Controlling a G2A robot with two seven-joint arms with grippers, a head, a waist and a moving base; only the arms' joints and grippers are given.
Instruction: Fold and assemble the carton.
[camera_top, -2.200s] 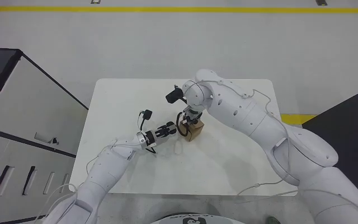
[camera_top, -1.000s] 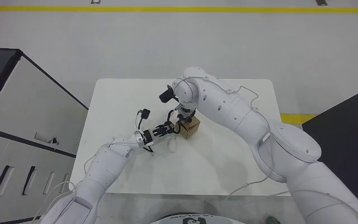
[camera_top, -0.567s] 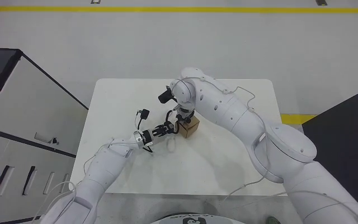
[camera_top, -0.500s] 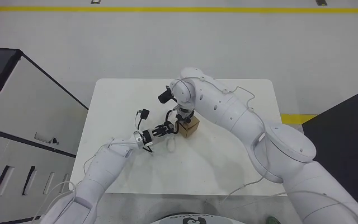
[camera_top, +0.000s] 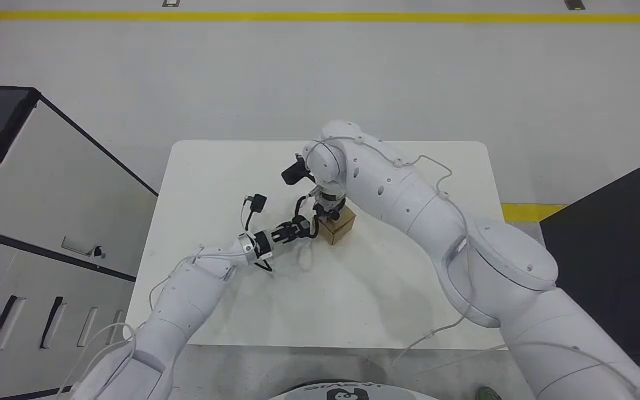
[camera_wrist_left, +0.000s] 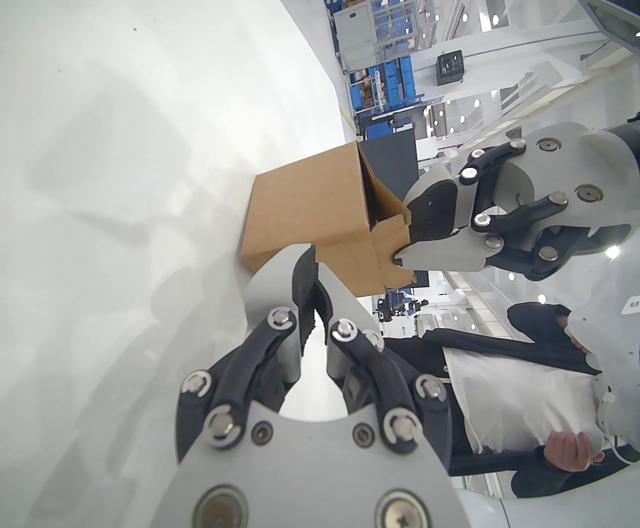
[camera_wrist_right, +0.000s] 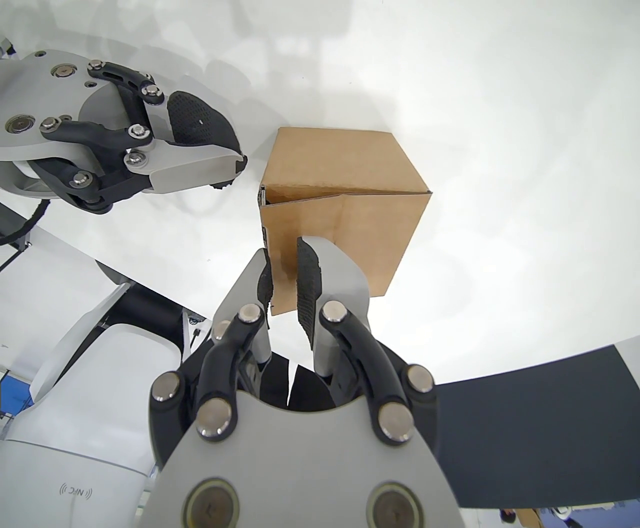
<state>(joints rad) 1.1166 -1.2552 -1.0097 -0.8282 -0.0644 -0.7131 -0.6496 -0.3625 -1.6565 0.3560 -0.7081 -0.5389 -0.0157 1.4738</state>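
Pointing toward the carton (camera_wrist_right: 345, 160), the left gripper (camera_wrist_left: 311, 262) sits low over the white counter (camera_top: 400, 290). Its jaws are closed together and hold nothing, with the tips just beside the cardboard wall. The brown carton stands upright near the counter's middle, with one flap (camera_wrist_left: 387, 240) slightly ajar at the top. Beyond it, the right gripper (camera_wrist_right: 282, 257) hangs above, jaws slightly apart at the edge of that flap.
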